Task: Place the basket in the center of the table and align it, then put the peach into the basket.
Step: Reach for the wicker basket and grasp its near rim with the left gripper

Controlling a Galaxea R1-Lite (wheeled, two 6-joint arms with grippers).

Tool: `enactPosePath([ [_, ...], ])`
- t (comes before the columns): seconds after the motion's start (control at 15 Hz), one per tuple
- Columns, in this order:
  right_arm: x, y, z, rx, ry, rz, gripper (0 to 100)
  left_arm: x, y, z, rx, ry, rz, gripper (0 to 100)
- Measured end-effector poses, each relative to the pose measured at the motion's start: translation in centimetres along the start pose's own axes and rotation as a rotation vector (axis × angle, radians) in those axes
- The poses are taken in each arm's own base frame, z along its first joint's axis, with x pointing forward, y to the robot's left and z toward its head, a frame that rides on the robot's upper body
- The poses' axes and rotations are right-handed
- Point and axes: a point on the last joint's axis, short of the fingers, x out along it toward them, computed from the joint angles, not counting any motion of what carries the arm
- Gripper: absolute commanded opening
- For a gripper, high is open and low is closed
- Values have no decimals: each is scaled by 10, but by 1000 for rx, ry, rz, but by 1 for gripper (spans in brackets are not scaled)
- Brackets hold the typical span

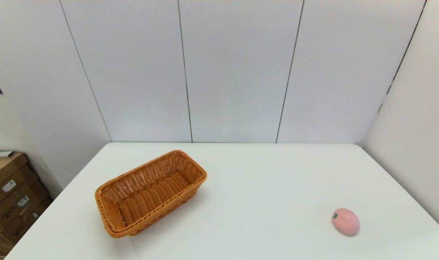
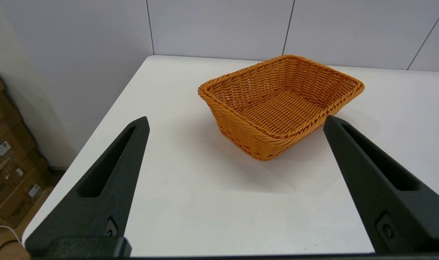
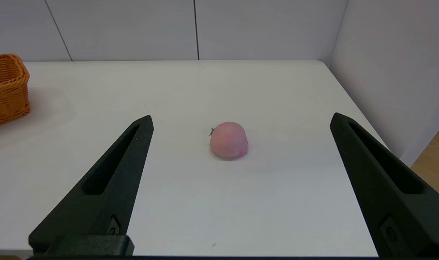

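The orange-brown wicker basket (image 1: 150,193) stands empty on the left half of the white table (image 1: 263,180), turned at an angle to the table's edges. The pink peach (image 1: 346,221) lies on its side near the front right of the table, stem mark toward the basket. Neither arm shows in the head view. My left gripper (image 2: 235,121) is open, held back near the table's front edge with the basket (image 2: 281,103) ahead of it. My right gripper (image 3: 241,120) is open too, with the peach (image 3: 228,139) on the table well ahead of its fingertips.
White wall panels close off the back and the right side of the table. Cardboard boxes (image 1: 10,195) are stacked on the floor to the left of the table. The basket's end (image 3: 6,88) shows far off in the right wrist view.
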Motion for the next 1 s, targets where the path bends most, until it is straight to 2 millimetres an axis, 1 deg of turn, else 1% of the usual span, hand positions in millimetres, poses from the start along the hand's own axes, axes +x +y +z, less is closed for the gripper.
enactPosePath([
  [0.27,0,0,0,0,0,0,100,0,0,0,3,0,2,100],
  [0.33,0,0,0,0,0,0,100,0,0,1,2,-4,5,100],
  [0.4,0,0,0,0,0,0,100,-2,0,7,-3,-22,5,100],
  [0.53,0,0,0,0,0,0,100,-8,-2,30,-51,-57,0,100],
  [0.6,0,0,0,-1,0,0,100,-8,-3,44,-99,-46,1,100],
  [0.67,0,0,0,-3,0,1,100,-3,-4,56,-150,-4,7,100],
  [0.73,0,0,0,-2,0,0,100,6,-5,68,-202,61,20,100],
  [0.87,0,0,0,-2,0,0,100,40,-8,86,-292,249,68,100],
  [1.0,0,0,0,-3,0,0,100,90,-10,93,-369,453,139,100],
])
